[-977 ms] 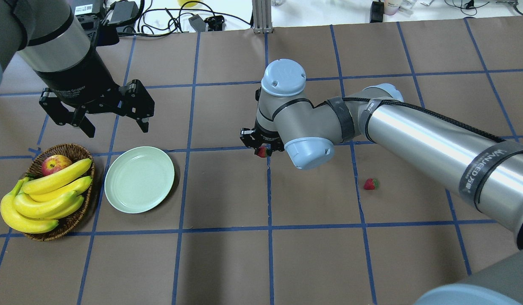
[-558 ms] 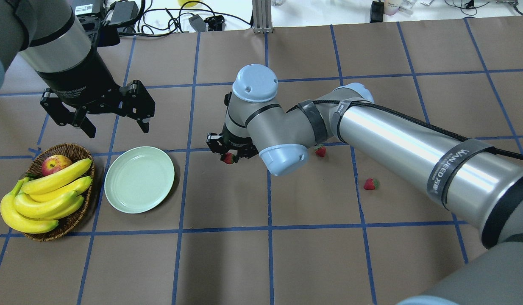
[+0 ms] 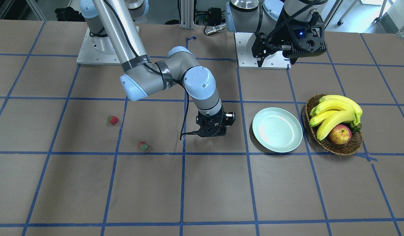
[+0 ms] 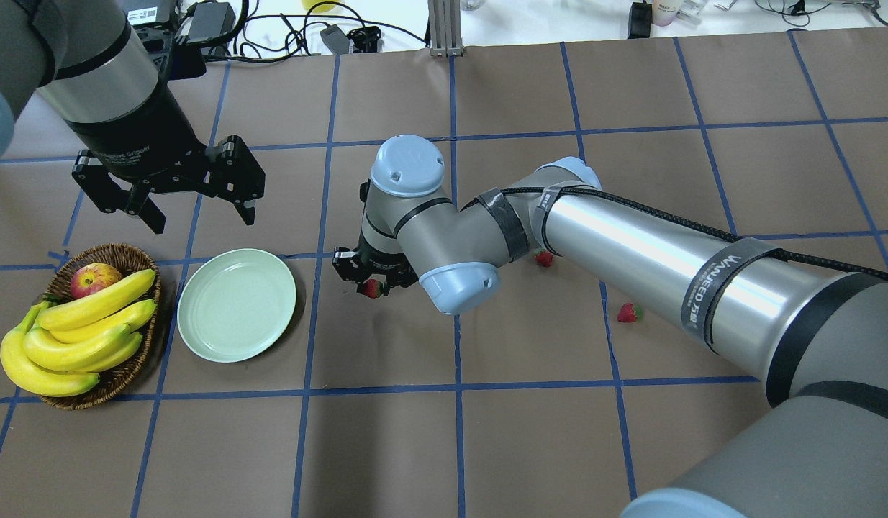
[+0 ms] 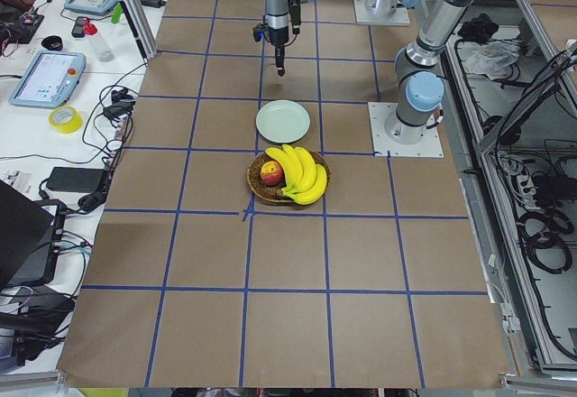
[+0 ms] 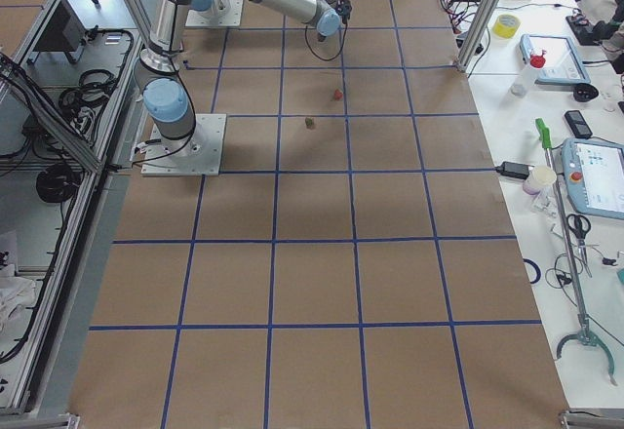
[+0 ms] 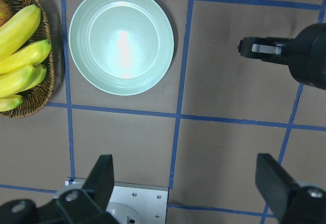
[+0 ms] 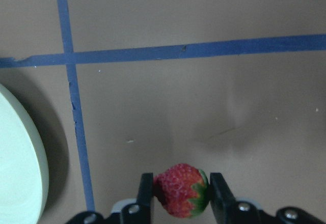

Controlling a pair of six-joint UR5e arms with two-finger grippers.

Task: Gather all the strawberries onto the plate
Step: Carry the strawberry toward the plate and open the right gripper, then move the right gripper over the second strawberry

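Note:
My right gripper [image 4: 372, 286] is shut on a red strawberry [image 8: 181, 189] and holds it above the table, a little to the right of the mint-green plate [image 4: 237, 303]. The plate's rim [image 8: 20, 173] shows at the left edge of the right wrist view. Nothing lies on the plate [image 3: 277, 129]. Two more strawberries lie on the brown table: one [image 4: 544, 257] beside the right arm's forearm and one [image 4: 629, 312] farther right. My left gripper [image 4: 192, 198] hangs open above the table behind the plate, holding nothing.
A wicker basket [image 4: 109, 374] with bananas [image 4: 77, 334] and an apple [image 4: 93, 278] stands just left of the plate. The right arm [image 4: 631, 252] stretches across the table's middle. Cables and boxes [image 4: 214, 21] lie past the far edge.
My right gripper has carried the strawberry leftward toward the plate, uncovering the strawberry that lies beside the forearm. The left gripper has stayed almost still.

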